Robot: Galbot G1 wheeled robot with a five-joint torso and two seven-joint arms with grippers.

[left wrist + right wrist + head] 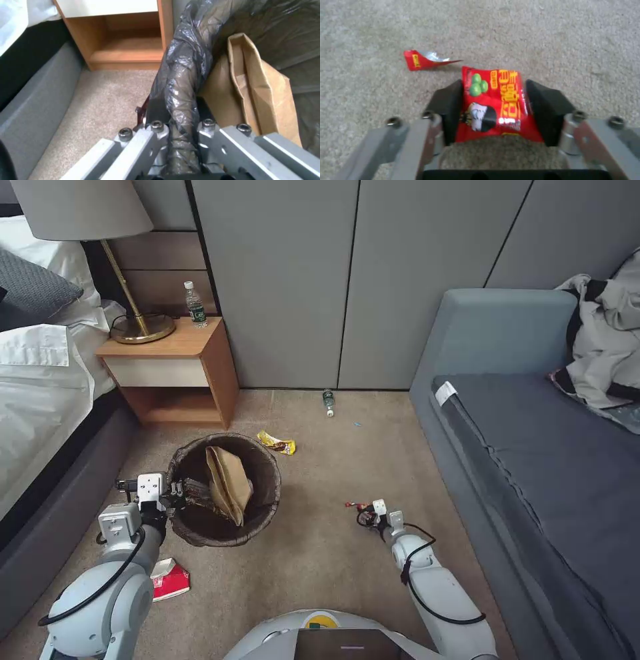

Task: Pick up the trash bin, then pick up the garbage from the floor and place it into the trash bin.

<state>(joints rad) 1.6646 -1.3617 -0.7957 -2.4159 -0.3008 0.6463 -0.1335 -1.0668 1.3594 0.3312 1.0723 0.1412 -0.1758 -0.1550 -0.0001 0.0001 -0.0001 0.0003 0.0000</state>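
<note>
The trash bin (267,467), lined with a dark bag, is by my left side with a brown paper bag (230,483) inside. My left gripper (175,493) is shut on its bagged rim (181,82), and the paper bag (263,95) leans just inside. Down on the carpet, my right gripper (365,515) is closing on a red snack packet (493,105), one pad on either side. A torn red scrap (420,60) lies just beyond it. Other garbage on the floor: a yellow wrapper (278,443), a small green-labelled bottle (328,402) and a red-and-white packet (168,580).
A wooden nightstand (173,367) with a lamp and a water bottle (195,305) stands behind the bin, beside the bed (40,400) on the left. A grey sofa (533,460) runs along the right. Wardrobe doors close off the back. Open carpet lies between.
</note>
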